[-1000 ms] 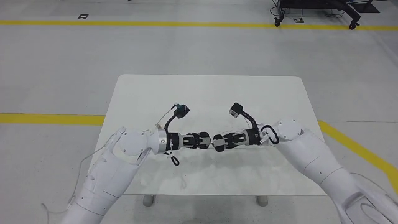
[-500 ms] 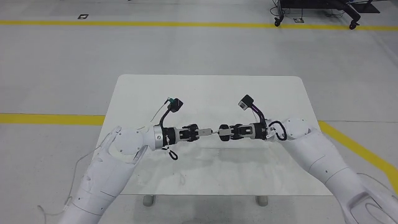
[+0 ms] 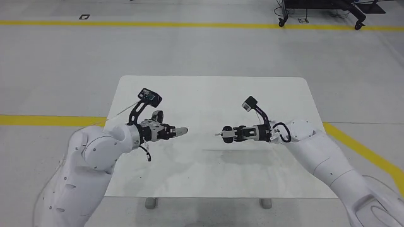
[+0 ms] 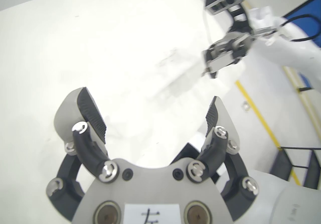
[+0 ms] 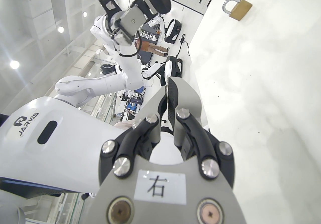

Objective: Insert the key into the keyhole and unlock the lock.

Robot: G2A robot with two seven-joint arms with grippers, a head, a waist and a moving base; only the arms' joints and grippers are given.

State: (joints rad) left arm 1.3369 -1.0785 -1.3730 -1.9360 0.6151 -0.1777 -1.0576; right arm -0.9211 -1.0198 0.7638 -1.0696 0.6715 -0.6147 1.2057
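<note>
The left gripper (image 4: 150, 99) hangs over the left half of the table (image 3: 278, 94) with its jaws spread wide, gripping nothing. That is where the first risk lies. The padlock (image 5: 238, 9) lies flat and loose on the tabletop with its shackle apparently closed, and nothing steadies it, so a push from the key would likely just slide it away.

Toward the middle, the right gripper (image 5: 167, 84) is clenched tight on a thin sliver of metal, which I take to be the key (image 3: 218, 134) - only a small tip pokes out past the pads. With so narrow a hold, the key could twist or slip the moment it meets resistance, and turning it in the lock would load that hold further.

The padlock sits well ahead of the right gripper's fingertips. I cannot tell where its keyhole faces, so the lock probably has to be picked up and turned before the key can line up.

The likeliest obstacle is the left arm itself - if both grippers close on the small padlock together, they may crowd each other.
</note>
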